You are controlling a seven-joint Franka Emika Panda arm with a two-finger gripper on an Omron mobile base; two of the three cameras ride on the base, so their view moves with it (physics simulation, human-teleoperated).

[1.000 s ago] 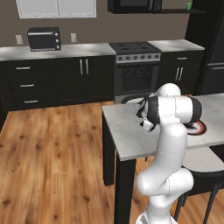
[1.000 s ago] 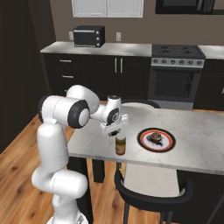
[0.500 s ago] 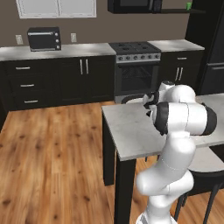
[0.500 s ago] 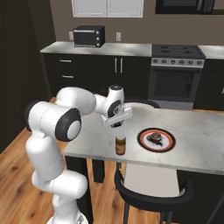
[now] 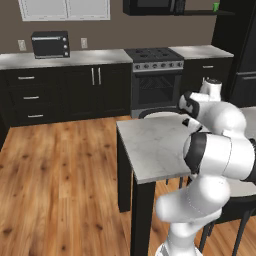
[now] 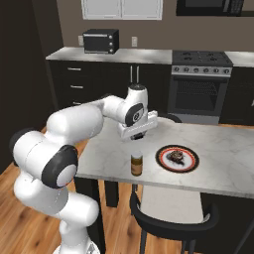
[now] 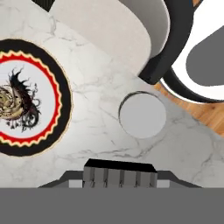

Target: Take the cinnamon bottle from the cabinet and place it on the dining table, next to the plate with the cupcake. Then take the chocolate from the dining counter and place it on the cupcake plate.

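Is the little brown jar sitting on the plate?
No, the cinnamon bottle stands on the dining table beside the plate, apart from it.

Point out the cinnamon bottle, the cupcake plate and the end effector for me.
cinnamon bottle [image 6: 136, 164]: right base view, on its label.
plate [image 6: 190, 162]: right base view, on the right part of its rim.
end effector [image 6: 135, 136]: right base view, at the closed fingertips above the bottle.

you see: cinnamon bottle [image 6: 136, 164], amber-brown glass, pale grey lid, tan label. plate [image 6: 177, 158], white field, red scalloped ring, black rim, brown cupcake [image 6: 175, 157]. dining table [image 6: 223, 163], grey-veined white marble, black legs. chair [image 6: 171, 216], black frame, beige seat.
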